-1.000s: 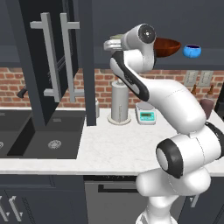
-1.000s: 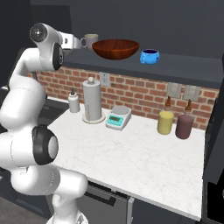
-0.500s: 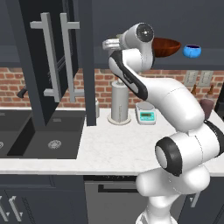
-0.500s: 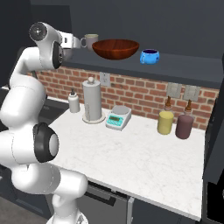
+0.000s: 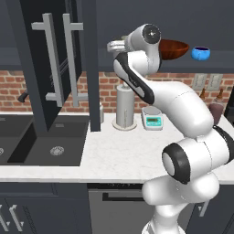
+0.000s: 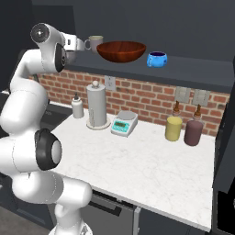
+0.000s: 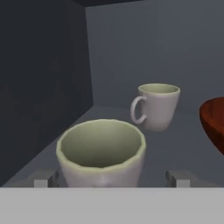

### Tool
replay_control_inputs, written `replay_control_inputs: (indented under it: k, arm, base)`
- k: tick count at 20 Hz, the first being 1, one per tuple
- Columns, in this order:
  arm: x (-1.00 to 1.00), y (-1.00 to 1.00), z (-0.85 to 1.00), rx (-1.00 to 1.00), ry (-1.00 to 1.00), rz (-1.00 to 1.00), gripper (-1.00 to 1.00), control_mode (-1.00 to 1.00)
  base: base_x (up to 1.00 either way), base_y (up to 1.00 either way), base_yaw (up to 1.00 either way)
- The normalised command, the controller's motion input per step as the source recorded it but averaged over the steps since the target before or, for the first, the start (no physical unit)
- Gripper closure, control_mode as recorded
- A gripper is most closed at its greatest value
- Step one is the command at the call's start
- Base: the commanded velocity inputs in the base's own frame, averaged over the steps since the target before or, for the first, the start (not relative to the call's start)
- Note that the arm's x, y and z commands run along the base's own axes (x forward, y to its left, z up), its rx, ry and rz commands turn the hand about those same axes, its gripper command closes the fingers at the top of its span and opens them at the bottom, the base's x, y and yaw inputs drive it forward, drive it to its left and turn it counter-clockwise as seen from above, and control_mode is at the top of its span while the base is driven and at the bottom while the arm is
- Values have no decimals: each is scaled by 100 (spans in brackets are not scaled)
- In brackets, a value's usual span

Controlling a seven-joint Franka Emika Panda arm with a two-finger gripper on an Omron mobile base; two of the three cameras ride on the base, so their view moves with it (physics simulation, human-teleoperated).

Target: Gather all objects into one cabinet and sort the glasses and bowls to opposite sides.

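The gripper (image 7: 111,178) stands wide open at the bottom of the hand view, its fingertips clear on either side of the near mug (image 7: 101,151), which rests on the cabinet shelf (image 7: 183,144). The second mug (image 7: 156,106) stands behind it, upper centre. At right sits the brown bowl (image 6: 121,50). Gathering and sorting look done. No writing is readable.
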Motion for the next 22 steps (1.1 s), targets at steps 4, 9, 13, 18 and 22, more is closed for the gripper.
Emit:
replay_control_inputs:
  k: [4,9,13,18,22]
  arm:
    - [-44,-7,0,0,0,0,-100,-100]
    - [-82,-10,0,0,0,0,-100,-100]
    - [-62,-5,0,0,0,0,-100,-100]
    - [-25,-61,-22,-14,1,-18,-100,-100]
    - [0,-85,-47,-28,7,-43,-100,-100]
  base:
    - [0,0,0]
    - [0,0,0]
    - [0,0,0]
    - [0,0,0]
    - [0,0,0]
